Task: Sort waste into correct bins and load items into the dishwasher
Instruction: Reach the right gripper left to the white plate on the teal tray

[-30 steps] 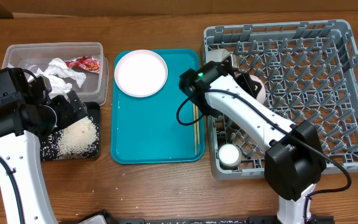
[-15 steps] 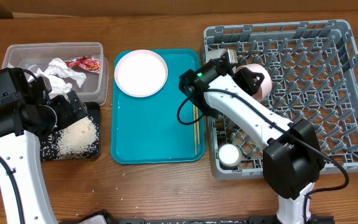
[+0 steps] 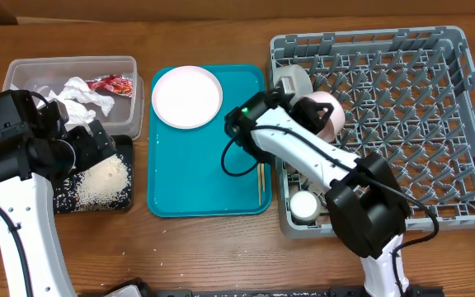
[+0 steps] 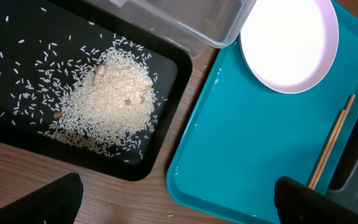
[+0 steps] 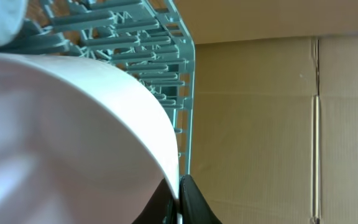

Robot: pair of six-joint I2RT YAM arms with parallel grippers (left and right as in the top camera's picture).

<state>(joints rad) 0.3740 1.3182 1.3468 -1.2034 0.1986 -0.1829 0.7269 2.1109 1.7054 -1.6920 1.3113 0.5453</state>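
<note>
- Near: cup (image 3: 305, 206) stands in the near-left corner of the rack (image 3: 419, 107).
- Chopsticks (image 3: 260, 175) lie on the teal tray (image 3: 196, 165) along its right edge. Their long axis runs near to far, just left of the rack wall.
- Left gripper (image 4: 185, 199): fingers spread wide and empty. It hovers over the black tray (image 4: 5, 106) and its heap of rice (image 4: 110, 93), touching nothing.
- Middle: right gripper (image 5: 178, 186) is clamped on a bowl (image 3: 324, 115), with the thin rim pinched between both fingers.
- The bowl is tipped on its side above the far-left part of the rack. The peg rows lie below it and off to its right. Whether it touches a peg cannot be told.
- Judgement: the next move turns on lowering that rim into a gap between pegs. The right arm is the only one placed for this.
- A second pale round piece (image 3: 289, 80), likely the other bowl, sits just far-left of the held one, in the rack corner.
- Plate (image 3: 187, 96) sits in the far-left corner of the teal tray, between the two arms.
- Far: tub (image 3: 15, 74) holds the napkins (image 3: 77, 92) and the wrapper (image 3: 112, 83).
</note>
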